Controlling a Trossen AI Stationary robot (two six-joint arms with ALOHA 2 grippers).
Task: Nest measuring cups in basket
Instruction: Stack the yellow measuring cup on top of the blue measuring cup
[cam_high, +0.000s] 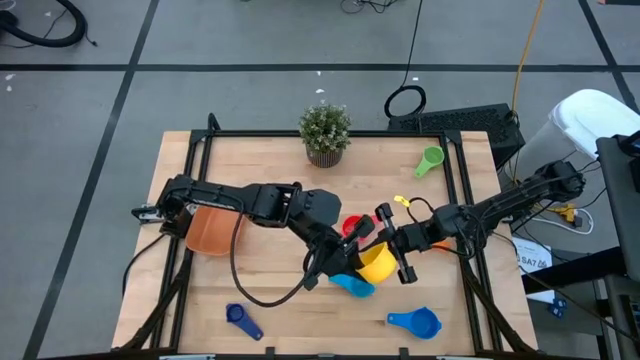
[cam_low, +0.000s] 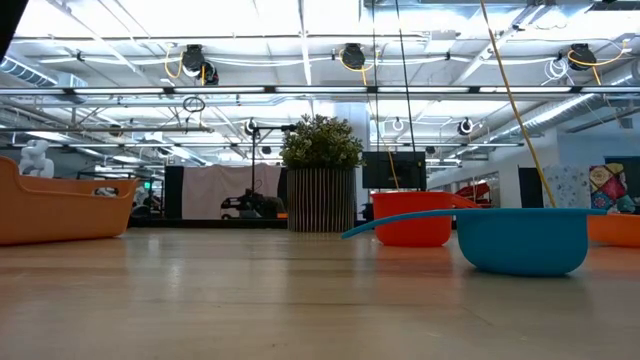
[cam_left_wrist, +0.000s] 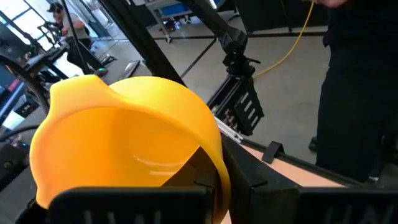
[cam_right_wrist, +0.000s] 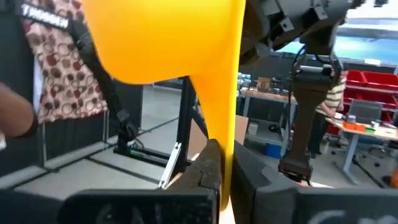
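A yellow measuring cup (cam_high: 376, 263) hangs above the table's middle between both arms. My left gripper (cam_high: 348, 260) reaches it from the left and is shut on it. My right gripper (cam_high: 390, 250) comes from the right and is shut on it too. Below and beside them lie a light blue cup (cam_high: 353, 285) and a red cup (cam_high: 352, 226) on the table. A green cup (cam_high: 430, 160) sits at the far right, a dark blue cup (cam_high: 243, 320) and a blue cup (cam_high: 415, 322) near the front edge. The orange basket (cam_high: 210, 230) stands at the left, under my left arm. My left gripper holds the yellow cup by its bowl wall (cam_left_wrist: 219, 163), one finger (cam_left_wrist: 196, 177) inside the bowl and one (cam_left_wrist: 255, 183) outside. The fingers come from the table's left, slanting slightly down. The cup is lifted clear of the table. My right gripper pinches a narrow flat yellow part (cam_right_wrist: 225, 146) of the cup between its two fingers; handle or wall edge, I cannot tell. The fingers come about level from the table's right. The bowl (cam_right_wrist: 161, 37) stands above the fingers.
A potted plant (cam_high: 325, 132) stands at the far edge's middle. In the low view the light blue cup (cam_low: 520, 240) lies closest, with the red cup (cam_low: 412, 220) behind it. Bare wood shows at the front left and far left.
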